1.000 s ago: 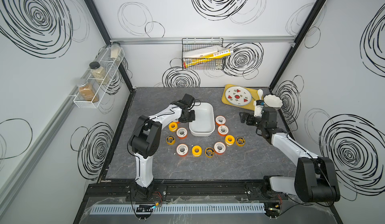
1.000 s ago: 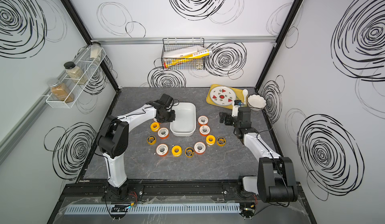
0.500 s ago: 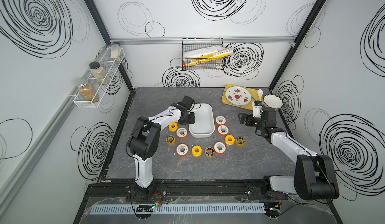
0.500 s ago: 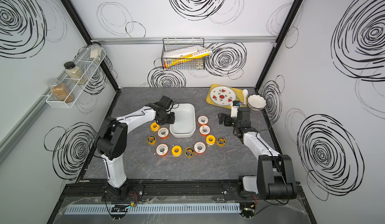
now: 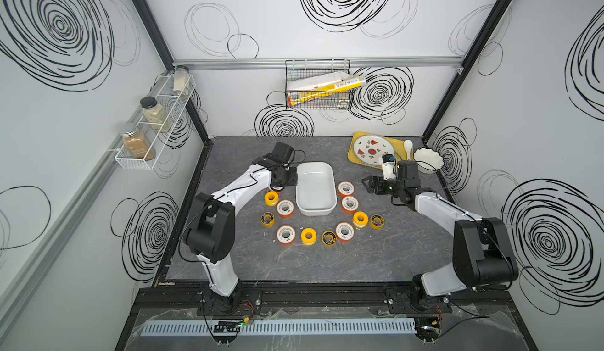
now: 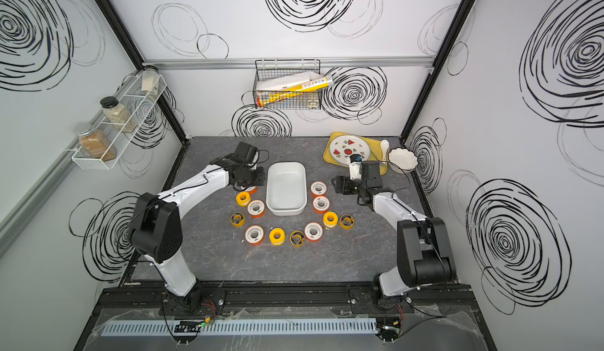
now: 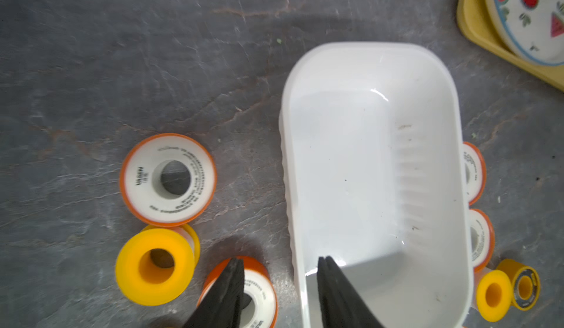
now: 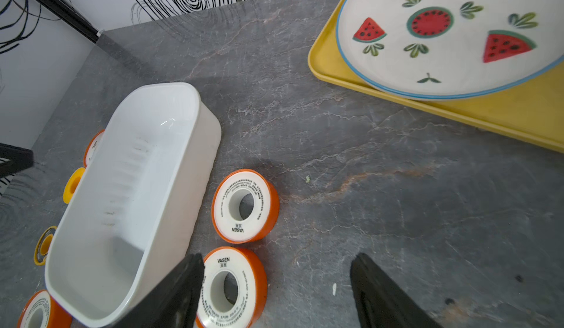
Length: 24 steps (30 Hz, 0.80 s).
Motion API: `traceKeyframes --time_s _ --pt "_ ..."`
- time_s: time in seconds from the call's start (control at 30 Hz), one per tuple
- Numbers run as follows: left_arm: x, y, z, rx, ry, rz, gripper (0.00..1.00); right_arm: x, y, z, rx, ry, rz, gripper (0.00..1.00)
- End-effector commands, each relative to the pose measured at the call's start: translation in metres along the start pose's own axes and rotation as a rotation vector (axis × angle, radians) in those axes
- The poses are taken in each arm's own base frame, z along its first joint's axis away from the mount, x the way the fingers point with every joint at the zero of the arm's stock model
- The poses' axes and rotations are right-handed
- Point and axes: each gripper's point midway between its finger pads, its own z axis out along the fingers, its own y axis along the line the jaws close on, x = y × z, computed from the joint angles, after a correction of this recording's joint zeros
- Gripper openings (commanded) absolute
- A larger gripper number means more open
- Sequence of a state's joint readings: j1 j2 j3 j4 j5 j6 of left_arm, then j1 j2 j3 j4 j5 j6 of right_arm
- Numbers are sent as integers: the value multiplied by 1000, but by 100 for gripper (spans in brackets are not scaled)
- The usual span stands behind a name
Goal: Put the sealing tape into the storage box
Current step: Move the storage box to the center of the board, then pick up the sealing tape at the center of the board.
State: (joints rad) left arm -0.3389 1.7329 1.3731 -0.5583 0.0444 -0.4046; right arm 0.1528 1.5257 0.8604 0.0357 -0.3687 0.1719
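Back-right on grey tabletop (image 5: 327,261): watermelon plate (image 5: 374,150) on yellow tray (image 5: 352,156), spoon (image 5: 408,145) on tray's right end by scalloped bowl (image 5: 428,160); back wall: wire basket (image 5: 317,61) w/ long packs (image 5: 327,86); left wall: wire shelf (image 5: 130,164) w/ 3 jars (image 5: 136,142).

White walls (image 5: 261,16) scrawled with black swirl drawings, black corner posts (image 5: 157,39), grey marbled tabletop (image 5: 327,267), black wire basket (image 5: 318,104) on back wall, white wire shelf (image 5: 130,163) of spice jars (image 5: 137,142) on side wall
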Motion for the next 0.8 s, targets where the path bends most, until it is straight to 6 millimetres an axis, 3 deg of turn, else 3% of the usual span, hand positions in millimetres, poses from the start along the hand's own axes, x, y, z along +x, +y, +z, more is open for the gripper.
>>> traceKeyframes --time_s 0.0,0.2,0.33,0.5,0.77 --pt "-11 19 -31 21 -75 10 47 7 11 10 -10 69 -5 76" --pt "-11 48 -67 34 -218 4 46 10 31 31 -41 135 -19 61" --pt "-16 53 -84 34 -297 -26 45 15 40 50 -15 187 -33 51" --pt "-16 65 -90 -16 -312 -44 45 20 53 71 -15 234 -43 43" --pt "-18 74 -94 -13 -319 -74 45 33 58 95 43 299 -57 44"
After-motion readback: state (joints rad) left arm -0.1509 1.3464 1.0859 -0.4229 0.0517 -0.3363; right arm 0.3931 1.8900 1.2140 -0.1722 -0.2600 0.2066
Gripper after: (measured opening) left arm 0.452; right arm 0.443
